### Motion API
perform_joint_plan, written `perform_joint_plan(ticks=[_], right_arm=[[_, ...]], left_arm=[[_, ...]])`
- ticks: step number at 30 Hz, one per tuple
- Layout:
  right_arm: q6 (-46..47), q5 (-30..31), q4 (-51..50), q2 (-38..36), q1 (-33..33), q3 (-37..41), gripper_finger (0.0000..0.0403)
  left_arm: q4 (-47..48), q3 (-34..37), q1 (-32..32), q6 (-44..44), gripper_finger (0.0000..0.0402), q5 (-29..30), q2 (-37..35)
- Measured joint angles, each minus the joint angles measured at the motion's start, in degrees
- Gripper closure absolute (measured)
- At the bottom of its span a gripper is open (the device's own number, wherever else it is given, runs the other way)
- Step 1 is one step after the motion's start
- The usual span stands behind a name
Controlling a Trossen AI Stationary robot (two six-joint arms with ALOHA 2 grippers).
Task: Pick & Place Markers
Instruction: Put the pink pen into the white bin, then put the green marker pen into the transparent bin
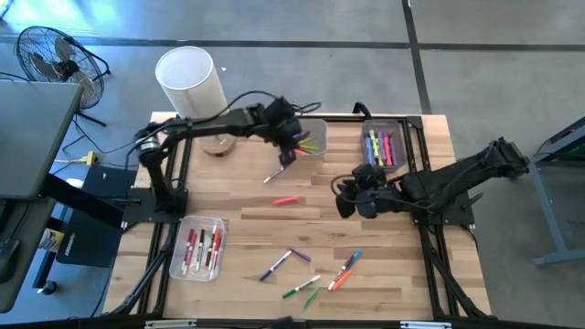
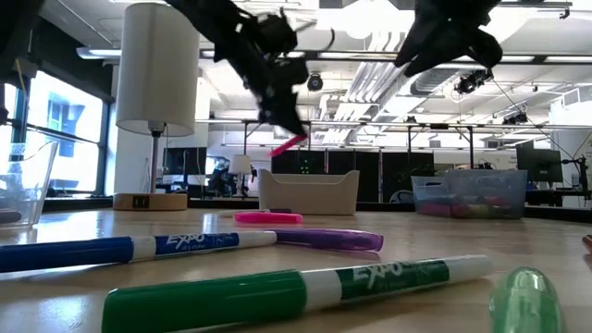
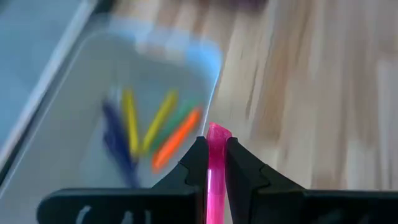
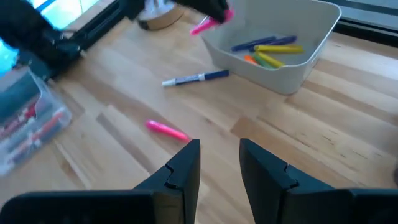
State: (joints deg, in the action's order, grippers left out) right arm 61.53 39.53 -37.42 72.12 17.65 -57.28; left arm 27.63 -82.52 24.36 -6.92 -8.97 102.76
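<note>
Above the worktop (image 1: 274, 215), the left claw (image 1: 291, 148) grips a pink marker (image 3: 217, 168) beside the white bin (image 4: 292, 37).

Largest to smallest: the left arm reaches across toward the far side, claw tilted down, jaws closed on the marker's barrel with its tip protruding just short of the bin rim. The right claw (image 4: 217, 163) hovers over the worktop's middle, jaws parted, empty. Loose markers (image 1: 315, 274) lie nearer the front edge; each appears light, rigid and smooth, so a mid-barrel grip across its width seems best to prevent swivelling.
</note>
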Motion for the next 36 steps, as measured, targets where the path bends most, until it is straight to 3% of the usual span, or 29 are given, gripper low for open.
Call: perform_joint_plan(ticks=[10, 15, 22, 26, 31, 36], right_arm=[[0.2, -0.5, 4.9, 0.0, -4.0, 0.0, 0.0302], [0.2, -0.7, 5.4, 0.0, -4.5, 0.0, 0.0302], [1.5, -0.8, 5.3, 0.0, -4.5, 0.0, 0.0302], [1.2, -0.8, 5.3, 0.0, -4.5, 0.0, 0.0302], [1.0, -2.5, 4.2, 0.0, -4.5, 0.0, 0.0302], [1.0, -6.7, 0.4, 0.0, -4.5, 0.0, 0.0302]], left_arm=[[10.4, -19.7, 3.2, -9.2, 0.0379, 2.1, 16.5], [11.7, -22.3, 3.5, -9.5, 0.0374, 3.6, 20.5], [12.6, -22.1, 3.4, -9.4, 0.0285, 6.3, 21.3], [14.5, -23.3, 3.0, -9.3, 0.0260, 6.2, 21.4], [22.8, -27.3, 2.7, -3.6, 0.0262, 2.9, 19.2], [27.4, -27.5, -1.5, 3.0, 0.0300, 2.8, 14.6]])
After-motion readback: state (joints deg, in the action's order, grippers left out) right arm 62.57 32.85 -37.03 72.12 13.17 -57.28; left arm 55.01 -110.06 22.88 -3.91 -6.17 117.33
